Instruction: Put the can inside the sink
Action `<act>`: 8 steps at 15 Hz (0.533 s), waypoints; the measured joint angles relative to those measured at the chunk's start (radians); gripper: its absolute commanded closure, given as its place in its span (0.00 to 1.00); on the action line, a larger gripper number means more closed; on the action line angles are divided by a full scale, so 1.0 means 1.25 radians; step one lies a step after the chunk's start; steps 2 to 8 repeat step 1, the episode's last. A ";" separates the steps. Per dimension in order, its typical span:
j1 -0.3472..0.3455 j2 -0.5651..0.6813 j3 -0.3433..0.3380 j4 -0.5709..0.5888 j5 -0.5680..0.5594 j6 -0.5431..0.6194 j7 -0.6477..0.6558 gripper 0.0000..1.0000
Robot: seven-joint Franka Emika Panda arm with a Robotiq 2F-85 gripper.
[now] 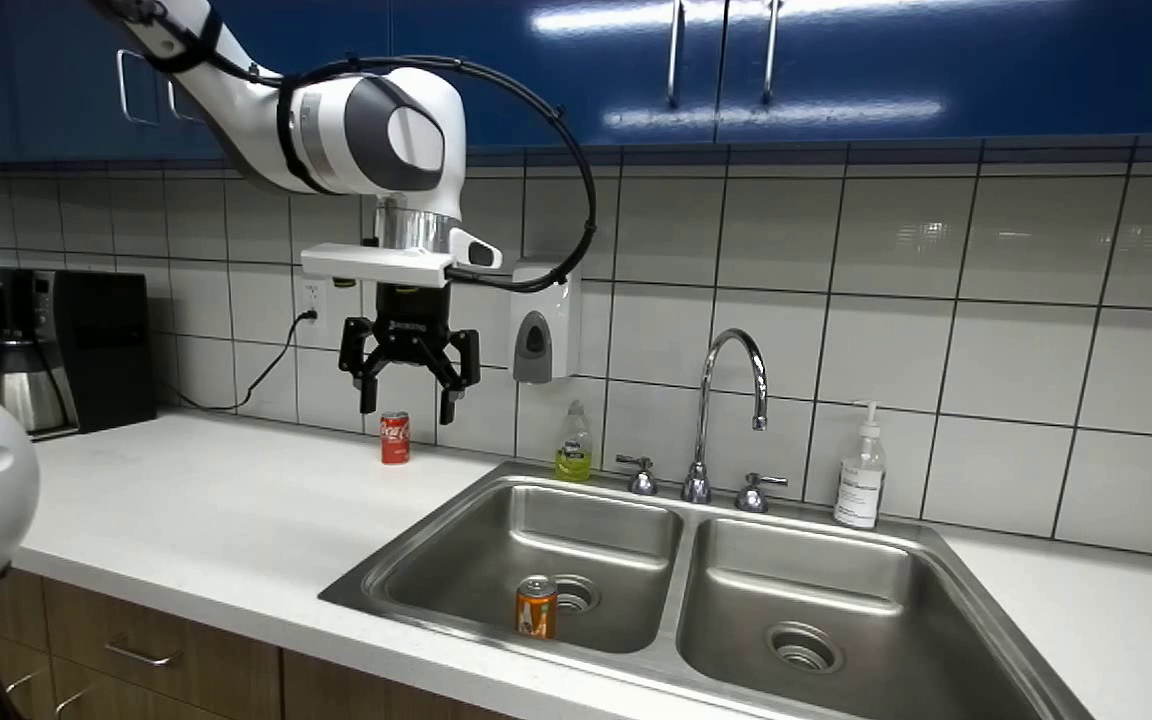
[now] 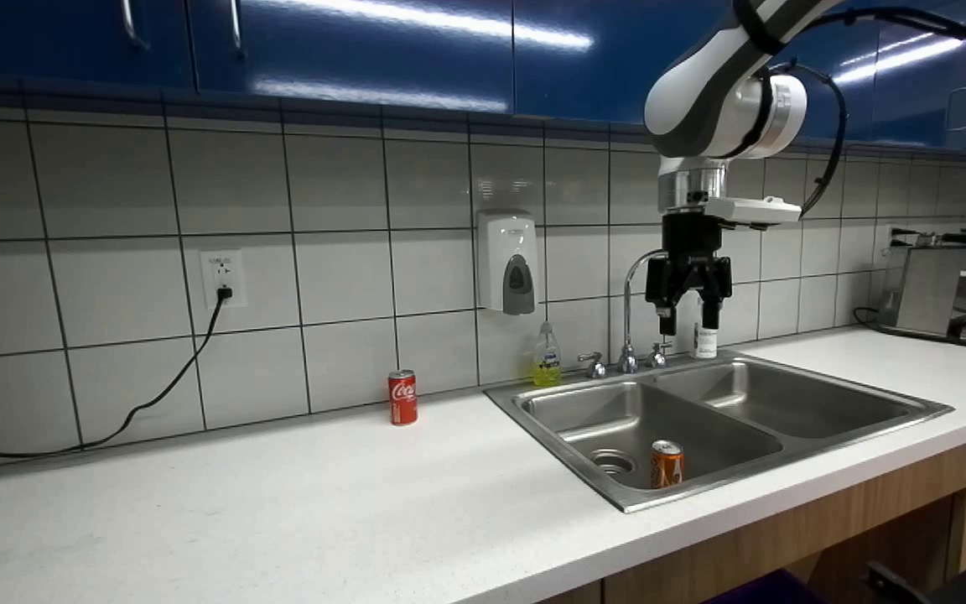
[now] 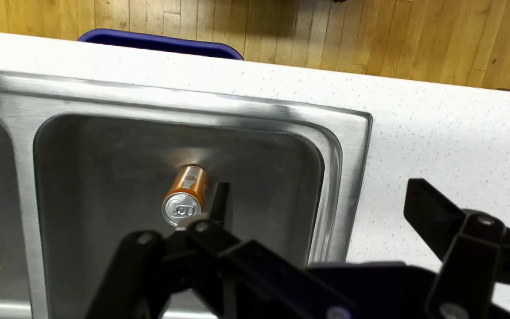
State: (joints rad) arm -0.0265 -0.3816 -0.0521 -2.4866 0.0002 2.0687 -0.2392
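Sink [image 1: 664,660] with orange can [image 1: 536,610] upright in one basin [image 1: 466,565], near its drain [image 1: 578,594]

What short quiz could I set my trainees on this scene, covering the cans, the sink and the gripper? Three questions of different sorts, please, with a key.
1. True or false: the red can stands upright on the counter, outside the sink.

2. Multiple choice: which of these stands in the sink?
A: the red can
B: the orange can
C: the wall dispenser

3. Fill in the missing word: the gripper is open and holds ...

Key
1. True
2. B
3. Nothing
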 measured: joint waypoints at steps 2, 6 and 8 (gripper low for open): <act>0.000 0.000 0.000 0.000 0.000 0.000 0.000 0.00; 0.000 0.000 0.000 0.000 0.000 0.000 0.000 0.00; 0.000 0.000 0.000 0.000 0.000 0.000 0.000 0.00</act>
